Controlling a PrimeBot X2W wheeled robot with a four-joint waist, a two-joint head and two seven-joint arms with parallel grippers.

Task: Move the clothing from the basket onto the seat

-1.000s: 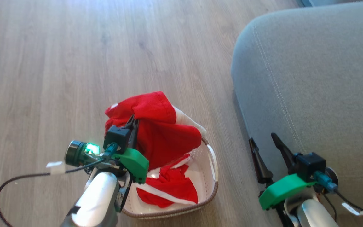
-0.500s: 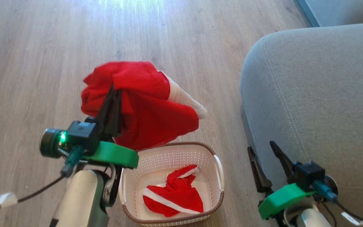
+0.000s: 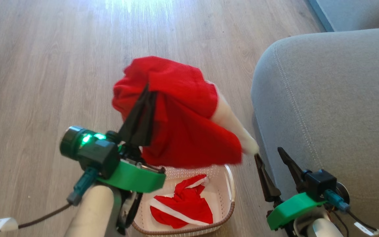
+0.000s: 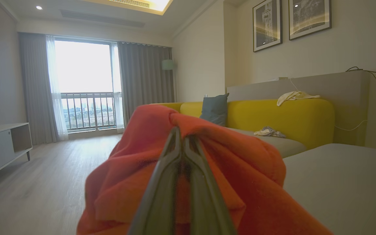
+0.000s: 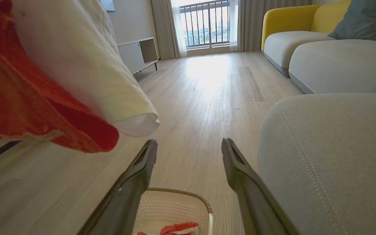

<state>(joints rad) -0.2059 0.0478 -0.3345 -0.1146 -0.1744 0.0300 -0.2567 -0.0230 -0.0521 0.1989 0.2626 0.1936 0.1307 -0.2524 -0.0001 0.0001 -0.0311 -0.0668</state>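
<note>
My left gripper (image 3: 147, 90) is shut on a red garment (image 3: 183, 115) with a white panel, holding it in the air above the cream basket (image 3: 230, 194). The same red garment (image 4: 135, 176) drapes around the closed fingers (image 4: 181, 169) in the left wrist view, and the red garment (image 5: 28, 71) hangs at the upper left of the right wrist view. A second red garment (image 3: 183, 207) with white trim lies in the basket. My right gripper (image 3: 269, 154) is open and empty, low beside the grey seat (image 3: 334, 98), with the basket (image 5: 175, 204) below it.
Wooden floor (image 3: 44, 65) stretches to the left and ahead. A yellow sofa (image 4: 273, 117) with a blue cushion and loose cloths stands beyond the seat. A low white cabinet (image 4: 2, 147) stands by the window wall.
My left gripper has lifted the red garment out of the basket and carried it to the right, toward the seat. The right gripper stays open in place. The camera has shifted a little.
</note>
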